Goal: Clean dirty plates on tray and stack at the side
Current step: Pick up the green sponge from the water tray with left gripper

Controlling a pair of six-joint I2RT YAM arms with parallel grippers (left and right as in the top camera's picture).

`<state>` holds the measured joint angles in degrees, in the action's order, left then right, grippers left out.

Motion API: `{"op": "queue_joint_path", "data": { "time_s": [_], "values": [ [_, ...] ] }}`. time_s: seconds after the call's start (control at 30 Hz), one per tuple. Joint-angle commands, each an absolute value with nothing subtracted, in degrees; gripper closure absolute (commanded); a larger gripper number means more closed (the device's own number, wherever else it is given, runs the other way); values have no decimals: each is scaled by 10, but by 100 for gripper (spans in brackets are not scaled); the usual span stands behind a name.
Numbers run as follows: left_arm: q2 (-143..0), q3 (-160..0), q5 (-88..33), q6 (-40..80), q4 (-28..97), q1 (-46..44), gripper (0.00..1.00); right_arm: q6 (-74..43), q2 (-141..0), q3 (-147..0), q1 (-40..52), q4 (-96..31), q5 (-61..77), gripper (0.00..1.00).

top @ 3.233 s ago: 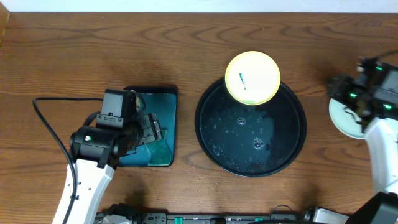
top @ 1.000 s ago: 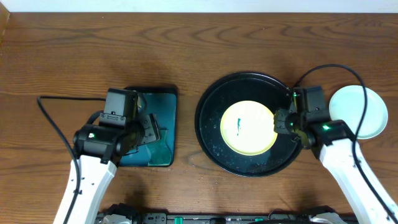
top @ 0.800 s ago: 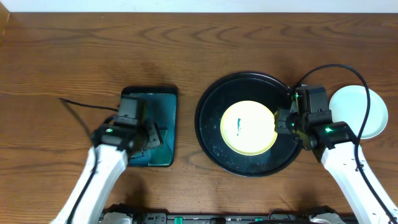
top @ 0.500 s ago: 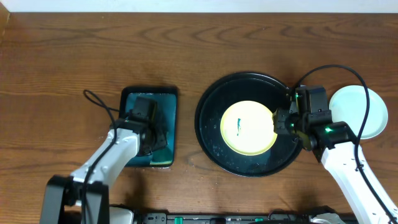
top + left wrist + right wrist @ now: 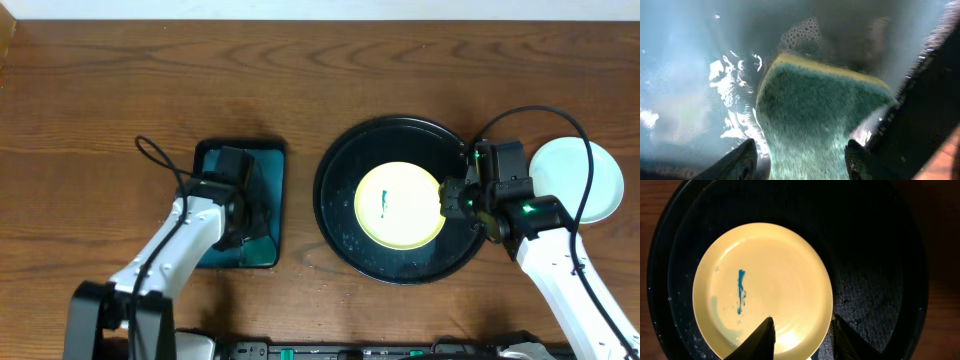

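- Plate (image 5: 398, 205) of pale yellow is lying flat in the middle of the black tray (image 5: 335, 232), with a teal smear (image 5: 741, 292) running down its left half.
- Water beads are dotting the tray around it.
- Over the plate's right edge the right claw (image 5: 800, 330) is hanging. We are seeing its jaws parted, one finger above the plate and the other just outside the rim, so it is gripping nothing.
- Down in the teal tray (image 5: 268, 160), left of the black one, the left claw (image 5: 801, 150) is reaching among suds and wet glare.
- Its fingers are standing on either side of a sponge (image 5: 815, 110), green face up with a yellow edge. We cannot tell whether they are squeezing it.
- On the table (image 5: 300, 70), just right of the black tray, a pale plate (image 5: 590, 180) is sitting, partly hidden by the right arm.
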<state>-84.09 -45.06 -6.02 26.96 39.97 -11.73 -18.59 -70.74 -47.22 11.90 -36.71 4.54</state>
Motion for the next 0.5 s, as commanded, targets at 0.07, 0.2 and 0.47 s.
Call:
{"op": "queue_joint_path", "data": {
  "time_s": [0.07,0.2,0.47],
  "values": [
    [-825,-456,-59,268,415,-117,42,-180,-705,-481,124,-369,50,65],
    [-841,-420,-60,280,379,-125,56,-180,-705,-481,124,-368,50,65],
    [-886,-386,-63,296,314,-138,93,-180,-705,-480,124,-371,50,65]
  ]
}}
